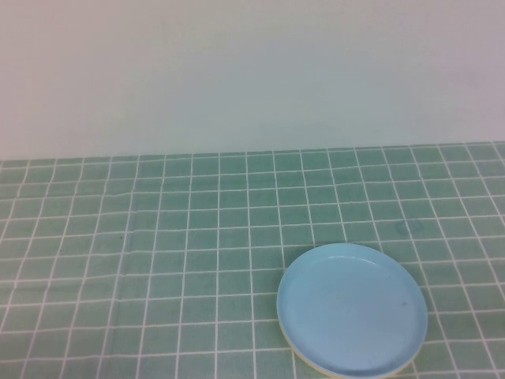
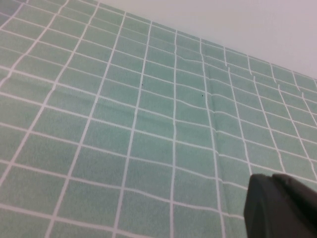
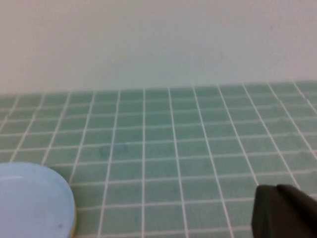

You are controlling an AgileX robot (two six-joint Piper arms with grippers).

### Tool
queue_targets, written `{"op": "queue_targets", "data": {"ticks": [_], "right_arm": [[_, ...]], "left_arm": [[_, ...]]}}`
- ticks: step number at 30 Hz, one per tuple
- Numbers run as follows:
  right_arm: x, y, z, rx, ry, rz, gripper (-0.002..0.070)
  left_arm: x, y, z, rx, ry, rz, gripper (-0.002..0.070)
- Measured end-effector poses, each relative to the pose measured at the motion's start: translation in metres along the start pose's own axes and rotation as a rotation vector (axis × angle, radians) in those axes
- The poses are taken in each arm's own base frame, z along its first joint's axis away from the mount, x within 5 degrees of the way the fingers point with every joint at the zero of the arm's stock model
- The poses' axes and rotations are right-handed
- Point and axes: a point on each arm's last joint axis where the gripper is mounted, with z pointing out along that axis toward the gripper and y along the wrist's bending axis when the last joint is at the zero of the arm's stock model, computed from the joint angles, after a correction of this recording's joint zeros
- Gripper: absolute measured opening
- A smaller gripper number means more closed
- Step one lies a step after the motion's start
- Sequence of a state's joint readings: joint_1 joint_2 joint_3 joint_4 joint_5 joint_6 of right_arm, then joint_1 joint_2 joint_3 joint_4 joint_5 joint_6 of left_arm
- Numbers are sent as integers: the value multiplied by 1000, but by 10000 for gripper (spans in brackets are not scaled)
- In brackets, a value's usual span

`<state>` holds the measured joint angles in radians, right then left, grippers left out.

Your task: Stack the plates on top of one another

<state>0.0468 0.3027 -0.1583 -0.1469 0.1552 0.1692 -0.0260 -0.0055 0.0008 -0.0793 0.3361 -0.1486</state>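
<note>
A light blue plate (image 1: 352, 308) lies flat on the green checked cloth near the front right of the table. Under it a thin yellow plate rim (image 1: 297, 352) peeks out along the front left edge, so the blue plate sits on a yellow one. The right wrist view shows the same blue plate (image 3: 29, 201) with the yellow edge (image 3: 74, 224) below it. My right gripper (image 3: 276, 189) is shut and empty, hanging above bare cloth, apart from the stack. My left gripper (image 2: 271, 177) is also shut and empty over bare cloth. Neither arm appears in the high view.
The green cloth with white grid lines (image 1: 158, 237) covers the whole table, with a few light creases (image 2: 208, 99) on the left side. A plain white wall (image 1: 237, 71) rises behind the table's far edge.
</note>
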Motion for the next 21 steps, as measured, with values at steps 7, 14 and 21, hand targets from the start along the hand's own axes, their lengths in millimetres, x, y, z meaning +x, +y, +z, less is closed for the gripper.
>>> {"op": "queue_targets", "data": {"ticks": [7, 14, 21], "right_arm": [[32, -6, -12, 59, 123, 1, -2], [53, -8, -18, 69, 74, 0, -2], [65, -8, -14, 65, 89, 1, -2]], "left_arm": [[0, 0, 0, 0, 0, 0, -1], [0, 0, 0, 0, 0, 0, -1], [0, 0, 0, 1, 0, -2, -1]]}}
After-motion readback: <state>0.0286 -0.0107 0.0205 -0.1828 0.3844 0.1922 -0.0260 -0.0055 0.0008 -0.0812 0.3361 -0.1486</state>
